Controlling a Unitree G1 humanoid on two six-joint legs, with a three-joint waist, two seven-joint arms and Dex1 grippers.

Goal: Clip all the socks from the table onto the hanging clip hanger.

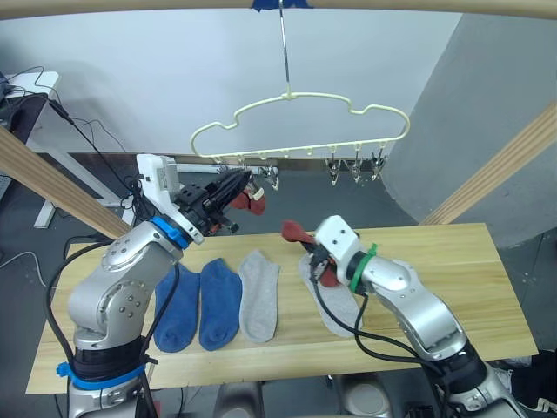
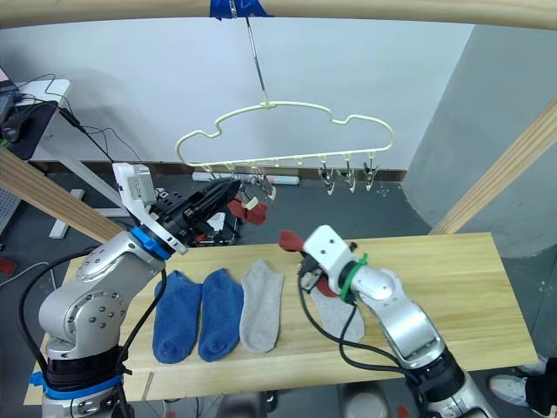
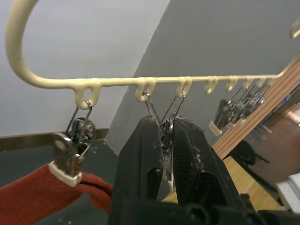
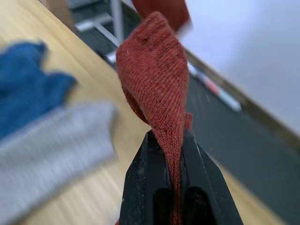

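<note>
Backdrop: pale wall and grey floor behind a long table of light yellowish wooden planks (image 1: 435, 252), spanned overhead by a round pale wooden pole frame (image 1: 392, 7). Hung from that pole by a thin metal hook: pale yellow wire clip hanger shaped like a car outline (image 1: 300, 131), row of small metal clips (image 1: 352, 167) along its lower bar. Laid flat on the table, side by side: two royal blue knit ankle socks (image 1: 200, 300), one light grey knit sock (image 1: 259, 296); a second light grey sock (image 1: 335, 305) partly under the right arm. Already clipped near the hanger's left end: one rust red knit sock (image 3: 42, 194). Left gripper (image 3: 168, 140) raised to the hanger, clenched on one metal clip (image 3: 161, 123), judged to be pinching it apart. Right gripper (image 4: 168, 140) above the table, grasping the second rust red sock (image 4: 154, 70) by a fold, loose end standing up. Step in hand, judged: feeding this sock into the squeezed clip. Done well: raise the free edge, not the bunched fold, squarely between the clip's teeth; keep the hanger from swinging; release the clip before the sock. Hard to make out: whether the clip's teeth are actually parted, hidden behind the left fingers (image 3: 140, 154); how many clips lie empty at the crowded right end; toe of the far grey sock beneath the arm.
</note>
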